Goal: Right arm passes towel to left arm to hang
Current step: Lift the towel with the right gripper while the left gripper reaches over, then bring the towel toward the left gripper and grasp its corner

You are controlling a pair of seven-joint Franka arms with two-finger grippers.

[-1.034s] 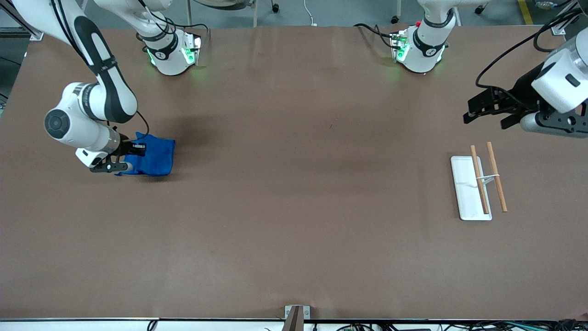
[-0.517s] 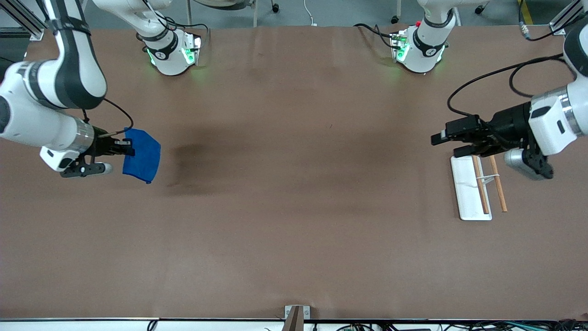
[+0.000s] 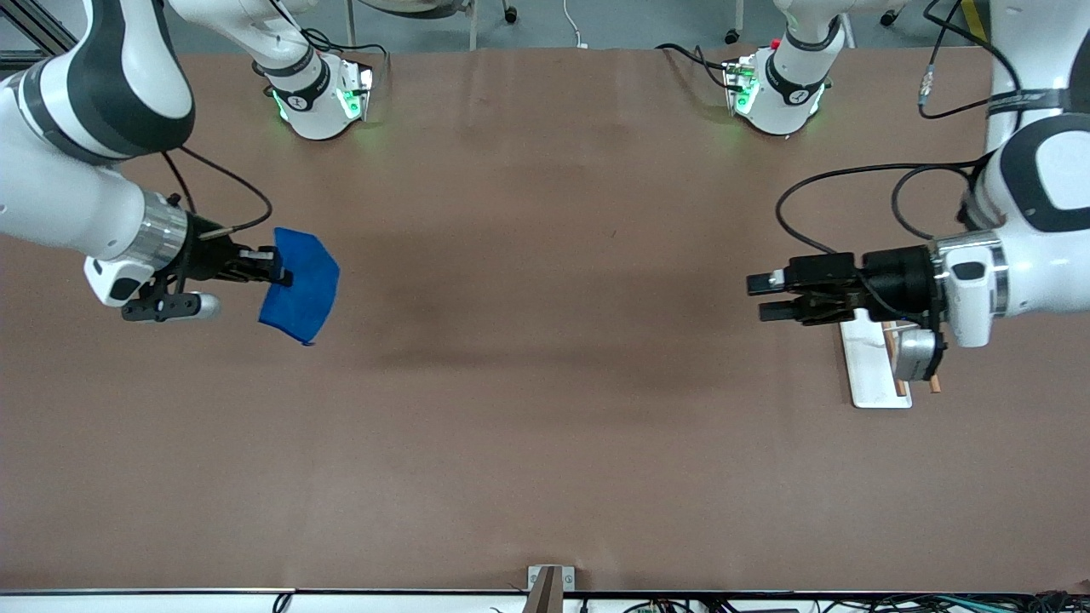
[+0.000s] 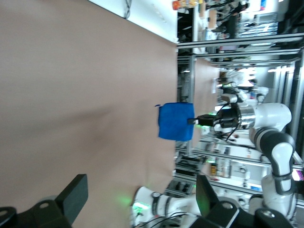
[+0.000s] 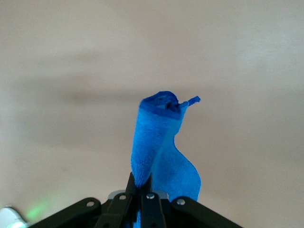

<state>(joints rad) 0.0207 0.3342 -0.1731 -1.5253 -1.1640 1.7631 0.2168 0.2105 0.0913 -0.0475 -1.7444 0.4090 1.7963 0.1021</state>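
Brown and bare across its middle, the bench fills the front view, with the two arm bases along its top edge. At the left of that frame the right claw hangs in the air, pinching the towel by one edge. Its fingers are pressed together on the cloth, as the right wrist view shows at the bottom of its frame, where the blue fabric rises straight out of the closed tips. The towel droops from the claw's tip toward the frame's centre, off the bench surface and over the right arm's end of it.

At the right of the front view the left claw points toward the frame's centre with its fingers spread, a visible gap between them. It hovers beside the white tray with its wooden rods, which the arm's wrist mostly covers. In the left wrist view the towel appears small near the frame's centre, well apart from this claw.

The handover looks barely begun. To do it well, the right arm should probably carry the cloth toward mid-bench, presenting a free hanging edge. The left claw should close on that edge before the right lets go.
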